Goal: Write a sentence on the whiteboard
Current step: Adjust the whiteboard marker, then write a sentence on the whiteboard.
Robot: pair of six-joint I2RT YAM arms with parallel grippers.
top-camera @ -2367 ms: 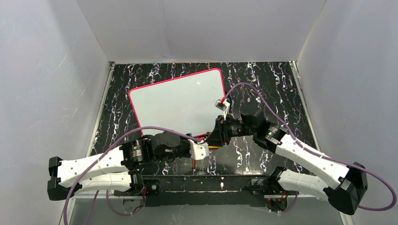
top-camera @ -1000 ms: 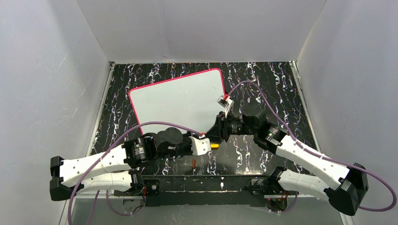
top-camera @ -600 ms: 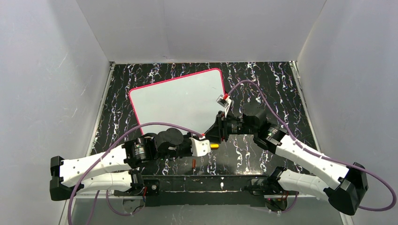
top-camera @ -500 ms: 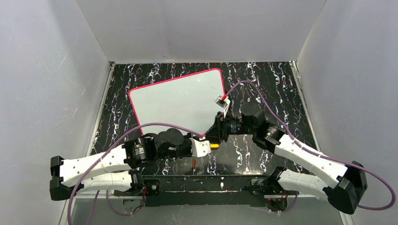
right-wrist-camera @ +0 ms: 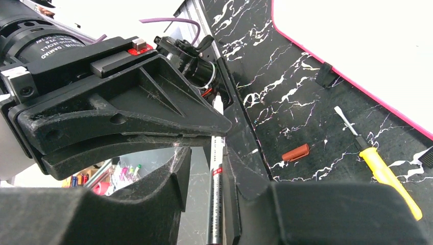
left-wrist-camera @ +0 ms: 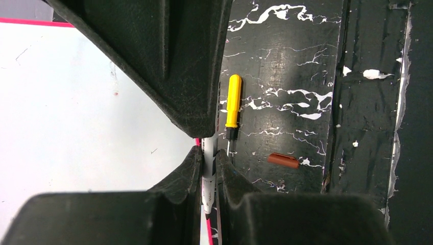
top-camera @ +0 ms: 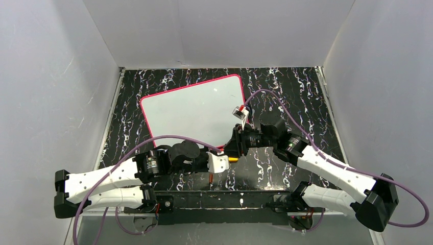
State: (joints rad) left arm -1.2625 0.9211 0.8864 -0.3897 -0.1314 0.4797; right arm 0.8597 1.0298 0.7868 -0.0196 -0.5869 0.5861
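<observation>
Your left jaws are closed tight on a slim white marker pen (left-wrist-camera: 208,176), and its barrel runs straight out between them. Your right jaws straddle the same pen from the opposite side. The right wrist view shows a sliver of gap along one side of the barrel, so you cannot tell from here whether they are actually clamping it.

Two arms meeting on one pen reads as a hand-over or a re-grip, probably to point the tip the way writing needs. A small reddish-brown cap (left-wrist-camera: 283,161) lies loose on the black, white-veined tabletop (top-camera: 286,92), so treat the tip as bare. A yellow-handled screwdriver (left-wrist-camera: 233,102) lies just beside the pen, between the whiteboard and the cap, so keep your jaws off it.

The large white whiteboard with the thin pink-red rim (top-camera: 189,109) lies flat on the tabletop. Its near right corner sits right by the meeting jaws, and the rest stretches away to the left. No sentence shows on it, only faint specks, so all the writing lies ahead of you.
</observation>
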